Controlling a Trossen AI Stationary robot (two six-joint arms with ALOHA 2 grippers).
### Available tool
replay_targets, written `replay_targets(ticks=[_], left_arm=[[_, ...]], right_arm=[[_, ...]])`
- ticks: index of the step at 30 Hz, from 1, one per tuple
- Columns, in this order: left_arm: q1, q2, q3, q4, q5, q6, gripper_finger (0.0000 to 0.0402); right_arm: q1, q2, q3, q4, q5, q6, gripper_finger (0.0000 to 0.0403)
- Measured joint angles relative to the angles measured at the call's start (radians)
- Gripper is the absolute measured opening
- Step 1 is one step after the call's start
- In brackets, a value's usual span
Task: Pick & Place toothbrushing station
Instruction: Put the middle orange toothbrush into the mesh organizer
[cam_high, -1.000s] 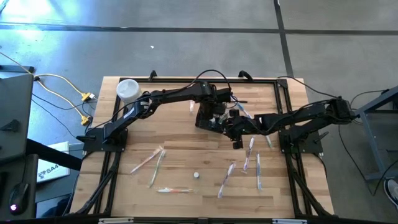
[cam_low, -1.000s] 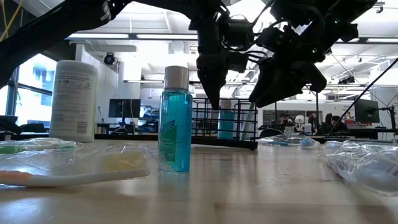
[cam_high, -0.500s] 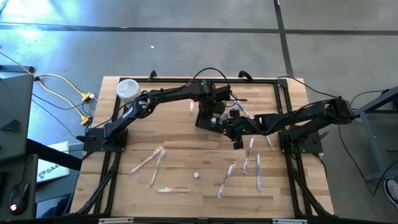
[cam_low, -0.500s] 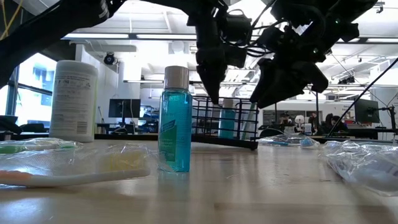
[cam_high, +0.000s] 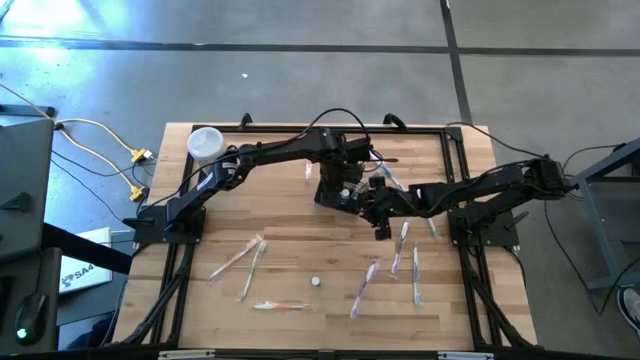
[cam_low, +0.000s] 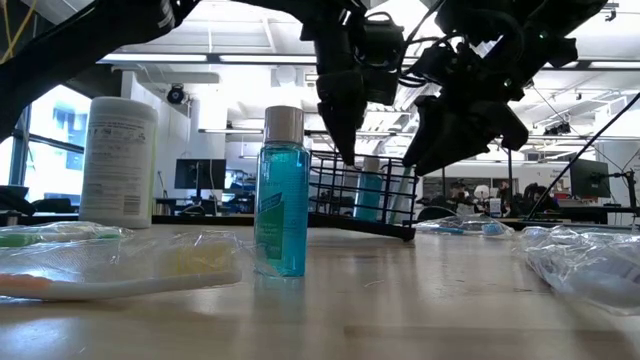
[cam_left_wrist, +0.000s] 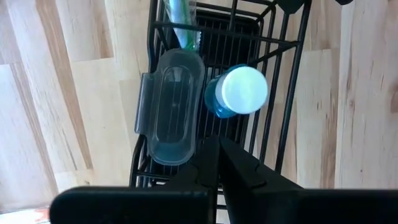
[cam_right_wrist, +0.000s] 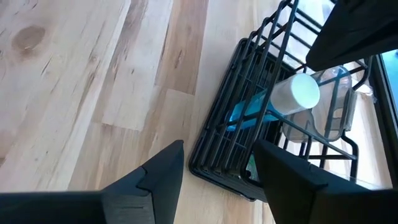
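Your left gripper (cam_left_wrist: 217, 163), fingers pinched on the rim of the black wire caddy (cam_left_wrist: 283, 68), tilts one end of it up. Your right gripper (cam_right_wrist: 217, 165), jaws spread and empty, hovers beside it. No label is readable on the white container (cam_low: 118, 160) or blue bottle (cam_low: 281, 195).

Both arms are dark, nearly black, built of slim tubular links joined by bulkier rounded joint housings. Each rises from a black base block bolted to a black frame of bars. Thin black cables loop in arcs over the upper joints. The left gripper (cam_left_wrist: 217, 163) has two flat, matte black fingers with straight edges, narrowing from a broad black body. The right gripper (cam_right_wrist: 217, 163) has two wide, angular black fingers (cam_right_wrist: 163, 168) with bevelled, faceted faces and lighter grey highlights along their edges.
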Motion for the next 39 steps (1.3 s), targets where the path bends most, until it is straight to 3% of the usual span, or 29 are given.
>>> replay_targets(ticks=[5,24,32,39], left_arm=[[0.002,0.0,0.0,0.0,0.0,0.0,0.0007],[0.013,-0.004,0.0,0.002,-0.012,-0.001,0.0007],[0.012,-0.077,0.0,0.022,-0.039,-0.017,0.0007],[0.0,-0.174,0.0,-0.047,-0.045,-0.058,0.0007]], right_arm=[[0.0,-0.006,0.0,0.004,0.083,-0.005,0.0188],[0.002,-0.03,0.0,0.037,0.108,-0.045,0.0188],[0.014,-0.111,0.0,0.034,0.106,-0.049,0.0188],[0.117,-0.203,0.001,0.014,0.105,-0.029,0.0188]])
